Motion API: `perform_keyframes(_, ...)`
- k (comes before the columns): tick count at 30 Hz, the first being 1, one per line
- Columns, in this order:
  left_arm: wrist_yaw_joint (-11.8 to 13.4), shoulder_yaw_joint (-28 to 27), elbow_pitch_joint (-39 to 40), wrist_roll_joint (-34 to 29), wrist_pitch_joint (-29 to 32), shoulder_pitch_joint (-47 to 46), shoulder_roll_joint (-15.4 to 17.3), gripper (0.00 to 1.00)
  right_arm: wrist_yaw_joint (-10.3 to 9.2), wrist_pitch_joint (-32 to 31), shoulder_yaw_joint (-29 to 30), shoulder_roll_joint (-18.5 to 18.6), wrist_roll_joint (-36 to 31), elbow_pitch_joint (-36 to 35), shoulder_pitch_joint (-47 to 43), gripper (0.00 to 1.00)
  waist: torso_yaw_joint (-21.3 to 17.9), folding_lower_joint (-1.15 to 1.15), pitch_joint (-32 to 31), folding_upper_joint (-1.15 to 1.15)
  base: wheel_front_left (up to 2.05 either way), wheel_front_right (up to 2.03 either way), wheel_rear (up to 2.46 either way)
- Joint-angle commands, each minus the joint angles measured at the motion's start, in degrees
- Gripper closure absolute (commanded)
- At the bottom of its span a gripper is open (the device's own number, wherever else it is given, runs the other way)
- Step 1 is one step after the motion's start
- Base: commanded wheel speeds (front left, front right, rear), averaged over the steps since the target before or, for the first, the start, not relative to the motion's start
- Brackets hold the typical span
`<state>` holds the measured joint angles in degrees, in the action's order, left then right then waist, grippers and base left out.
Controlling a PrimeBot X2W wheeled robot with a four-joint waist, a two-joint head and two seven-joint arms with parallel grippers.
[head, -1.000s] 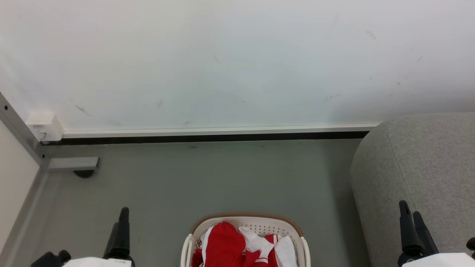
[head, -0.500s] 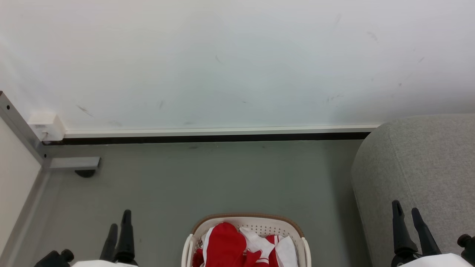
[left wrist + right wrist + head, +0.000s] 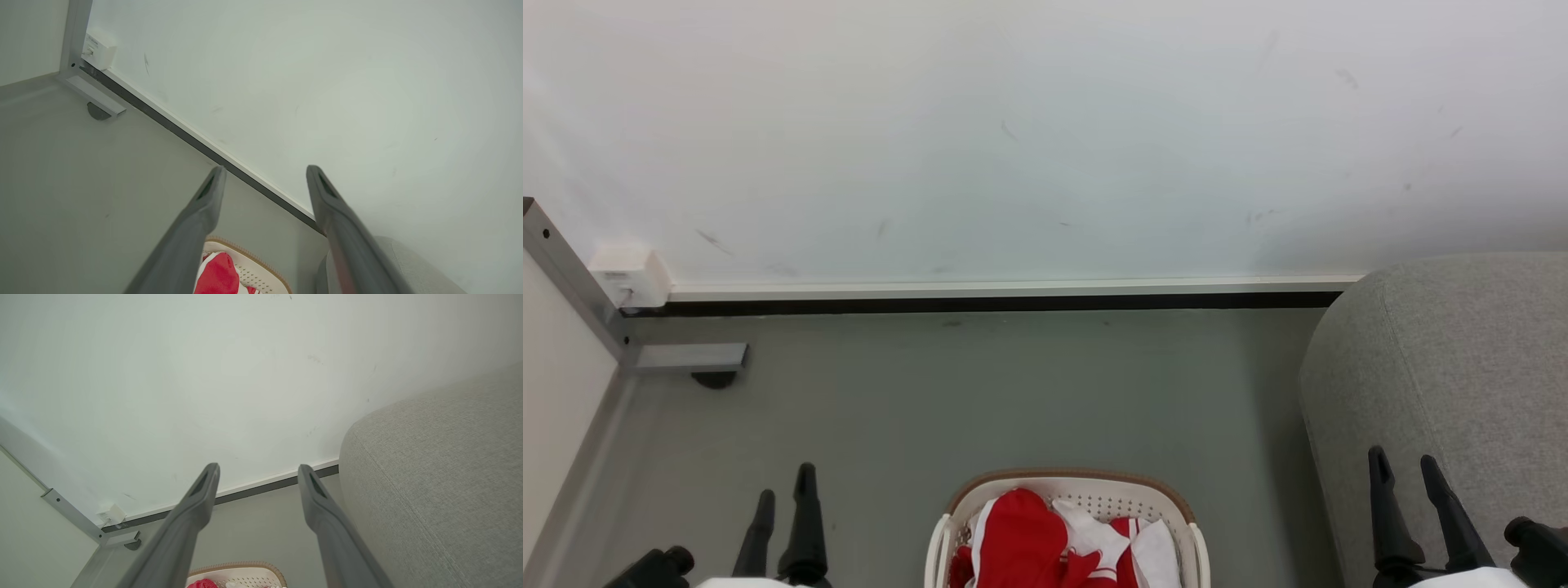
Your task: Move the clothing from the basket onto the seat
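Plainly, the one bit of writing is a dark line of print on the small white plastic box (image 3: 629, 276) fixed low on the wall (image 3: 1045, 139); in the left wrist view it is too small to read. No brand shows on anything else.

One basket (image 3: 1072, 474) stands on the floor (image 3: 980, 392) at the bottom middle of the head view. It is oval cream plastic with a brown woven-look rim, rows of small round holes in its wall and a pale handle on each of its two sides. The clothing (image 3: 1021, 535) lies heaped inside it: soft bright-red fabric with white panels and stripes. How many garments there are cannot be told.

One seat (image 3: 1462, 367) stands to the right, apart from the basket. It is grey woven upholstery with a rounded corner and a seam along the edge.

Two grippers are up, each with two long, dark, tapering fingers. The left gripper (image 3: 786, 482) hangs over bare floor to the left of the basket, jaws spread apart and empty. The right gripper (image 3: 1402, 455) is in front of the seat's side, jaws likewise spread with nothing between them.

The floor is smooth matt grey. The wall is white with faint scuffs, edged below by a white and black skirting strip (image 3: 1013, 300). One grey metal post (image 3: 572, 282) with a flat bar foot (image 3: 690, 357) stands in the left corner.
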<state>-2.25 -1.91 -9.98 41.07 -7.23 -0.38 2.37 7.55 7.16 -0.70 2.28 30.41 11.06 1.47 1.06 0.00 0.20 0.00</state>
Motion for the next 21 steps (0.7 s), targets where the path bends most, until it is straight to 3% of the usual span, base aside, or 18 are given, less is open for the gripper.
perform_keyframes(1, 0.30, 0.02, 0.86, -2.09, -0.62, 0.25, 0.52, 0.00, -0.06, 0.74, -0.21, 0.62, -2.30, -0.81, -0.15, 0.00, 0.04, 0.00, -0.03, 0.00, 0.00, 0.00, 0.00)
perform_keyframes(21, 0.54, 0.01, 1.69, -14.27, -3.57, 1.46, 0.60, 0.00, -0.08, 3.65, 0.12, 0.71, -8.34, -0.85, -1.08, 0.00, 0.25, 0.00, 0.09, 0.00, 0.00, 0.00, 0.00)
